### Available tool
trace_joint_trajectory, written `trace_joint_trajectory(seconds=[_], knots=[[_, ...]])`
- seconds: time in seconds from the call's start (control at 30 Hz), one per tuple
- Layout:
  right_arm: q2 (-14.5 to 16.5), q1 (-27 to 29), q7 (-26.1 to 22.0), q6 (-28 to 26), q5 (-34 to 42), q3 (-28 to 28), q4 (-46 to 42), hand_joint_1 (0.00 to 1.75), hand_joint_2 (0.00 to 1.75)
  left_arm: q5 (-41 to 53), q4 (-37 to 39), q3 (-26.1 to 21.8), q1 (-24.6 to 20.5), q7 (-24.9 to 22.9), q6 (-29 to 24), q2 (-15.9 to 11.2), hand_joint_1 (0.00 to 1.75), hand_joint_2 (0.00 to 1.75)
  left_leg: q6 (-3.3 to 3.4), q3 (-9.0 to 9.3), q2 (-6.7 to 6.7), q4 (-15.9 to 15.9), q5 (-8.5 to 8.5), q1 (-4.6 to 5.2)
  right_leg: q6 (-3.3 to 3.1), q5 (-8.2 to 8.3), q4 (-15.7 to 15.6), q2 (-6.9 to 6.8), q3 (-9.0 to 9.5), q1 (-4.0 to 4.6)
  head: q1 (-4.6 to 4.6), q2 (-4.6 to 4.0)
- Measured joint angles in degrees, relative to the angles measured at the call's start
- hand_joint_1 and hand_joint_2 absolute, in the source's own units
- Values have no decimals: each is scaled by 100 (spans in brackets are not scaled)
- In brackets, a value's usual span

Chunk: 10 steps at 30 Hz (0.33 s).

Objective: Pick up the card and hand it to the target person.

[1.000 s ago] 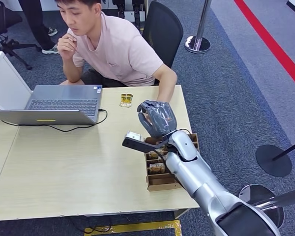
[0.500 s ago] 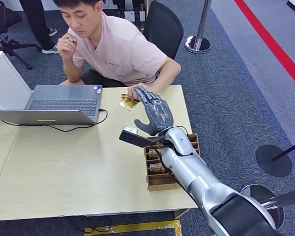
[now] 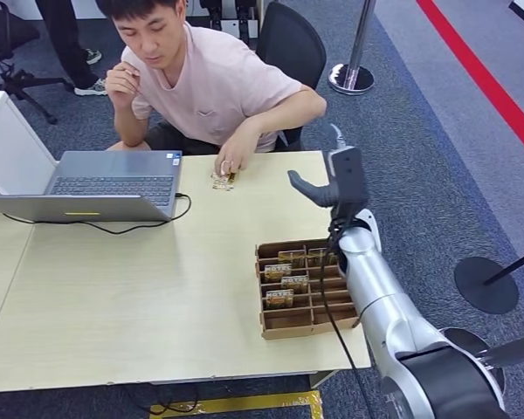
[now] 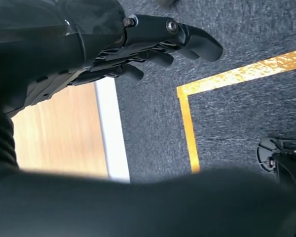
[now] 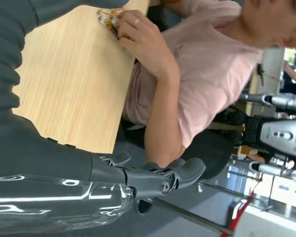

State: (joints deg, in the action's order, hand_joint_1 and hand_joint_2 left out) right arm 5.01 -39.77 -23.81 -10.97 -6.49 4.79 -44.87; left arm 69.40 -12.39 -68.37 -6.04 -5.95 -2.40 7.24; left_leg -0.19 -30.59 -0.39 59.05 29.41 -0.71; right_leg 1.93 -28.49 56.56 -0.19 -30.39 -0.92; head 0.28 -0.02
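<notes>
Your table [image 3: 148, 288]: pale wood, four things on it.
You have a laptop [image 3: 94, 185] at the far left with its cable [image 3: 114, 229] trailing on the wood, a card [image 3: 223, 181] at the far edge under a person's hand [image 3: 231, 158], and a compartmented tray [image 3: 302, 288] of cards near the right edge.

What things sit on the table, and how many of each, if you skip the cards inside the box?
laptop: 1
black cable: 1
wooden box: 1
loose card: 1
Total: 4
</notes>
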Motion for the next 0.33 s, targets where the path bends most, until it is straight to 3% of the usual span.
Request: trace_joint_trajectory(seconds=[0.33], knots=[[-515, 205, -49, 840, 2128, -1753, -9, 0, 175, -42, 0, -7, 14, -26, -22, -1, 0, 0, 1, -2, -6, 1, 1, 0, 0, 0, -1, -7, -1, 0, 0, -1]])
